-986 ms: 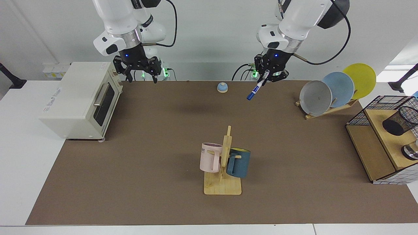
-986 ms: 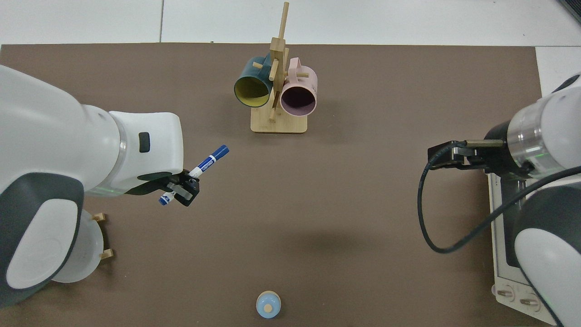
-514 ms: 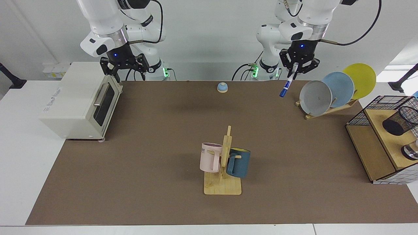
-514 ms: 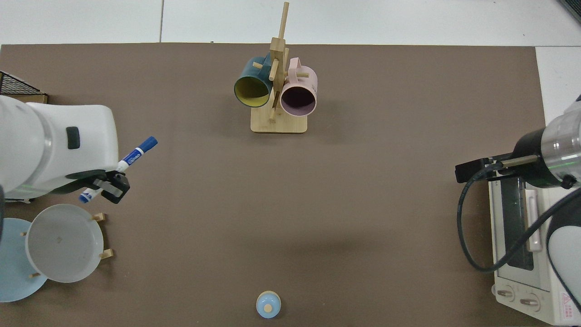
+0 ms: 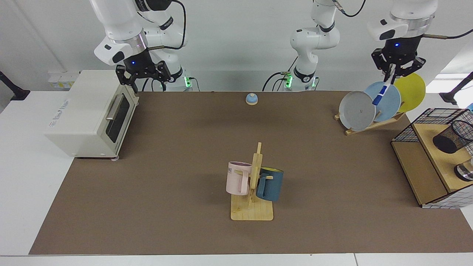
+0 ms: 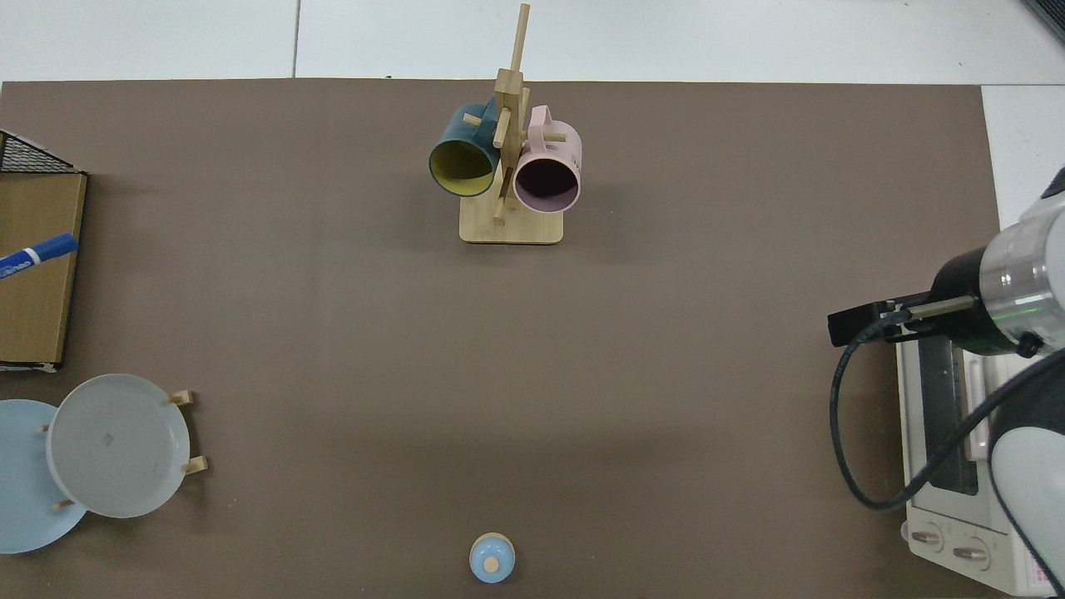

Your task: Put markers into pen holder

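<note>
Marker (image 5: 380, 94), slim, white-barrelled and blue-capped, hangs tilted from our left gripper (image 5: 396, 71), clamped at its upper end, cap pointing toward 7 o'clock over the plate rack (image 5: 371, 125). We judge it could pivot or strike the black wire-mesh pen holder (image 5: 453, 136) rim, well off at 4 o'clock. Our right gripper (image 5: 143, 77) waits, fingers spread, by the cream toaster oven (image 5: 88, 112).

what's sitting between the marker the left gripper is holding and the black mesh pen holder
In the facing view, the left gripper holds the marker above the plate rack. Between it and the pen holder stand the yellow plate and the wire basket's rim.
</note>
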Available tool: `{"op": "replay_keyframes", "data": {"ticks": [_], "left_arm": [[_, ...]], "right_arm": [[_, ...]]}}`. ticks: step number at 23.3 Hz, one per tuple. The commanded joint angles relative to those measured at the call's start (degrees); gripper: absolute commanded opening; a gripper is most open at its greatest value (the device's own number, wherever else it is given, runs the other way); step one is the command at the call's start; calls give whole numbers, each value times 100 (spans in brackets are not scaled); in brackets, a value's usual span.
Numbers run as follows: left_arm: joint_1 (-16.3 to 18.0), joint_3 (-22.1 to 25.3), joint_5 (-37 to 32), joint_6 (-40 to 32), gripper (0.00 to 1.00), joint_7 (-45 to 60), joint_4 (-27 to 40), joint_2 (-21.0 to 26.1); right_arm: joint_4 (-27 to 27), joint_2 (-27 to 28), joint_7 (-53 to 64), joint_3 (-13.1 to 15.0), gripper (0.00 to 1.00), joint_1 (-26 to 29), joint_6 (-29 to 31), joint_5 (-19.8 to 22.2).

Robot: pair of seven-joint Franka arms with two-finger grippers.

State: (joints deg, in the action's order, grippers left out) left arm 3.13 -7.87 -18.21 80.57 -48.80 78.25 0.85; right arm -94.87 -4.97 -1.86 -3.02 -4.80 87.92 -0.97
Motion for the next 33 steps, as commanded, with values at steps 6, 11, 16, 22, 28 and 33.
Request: {"op": "replay_keyframes", "data": {"ticks": [6, 11, 16, 22, 28, 33], "left_arm": [[724, -66, -937, 380, 0, -2290, -837, 654], [706, -74, -1667, 618, 0, -2898, -811, 610], [855, -57, -2072, 934, 0, -3381, -750, 610], [1023, -31, -2660, 1478, 0, -3804, -478, 680], [1234, -39, -3213, 2024, 0, -3865, -222, 820], [1505, -31, -3601, 2612, 0, -3865, -117, 1022]], "right_arm": [[-462, -338, 151, -58, 99, 102, 164, -35], [-462, -329, 159, -58, 99, 111, 173, -35], [-462, -329, 159, -49, 99, 120, 190, -35], [-480, -338, 159, -49, 99, 181, 208, -44], [-515, -347, 133, -58, 99, 190, 269, -44], [-559, -338, 71, -49, 99, 190, 462, -44]]}}
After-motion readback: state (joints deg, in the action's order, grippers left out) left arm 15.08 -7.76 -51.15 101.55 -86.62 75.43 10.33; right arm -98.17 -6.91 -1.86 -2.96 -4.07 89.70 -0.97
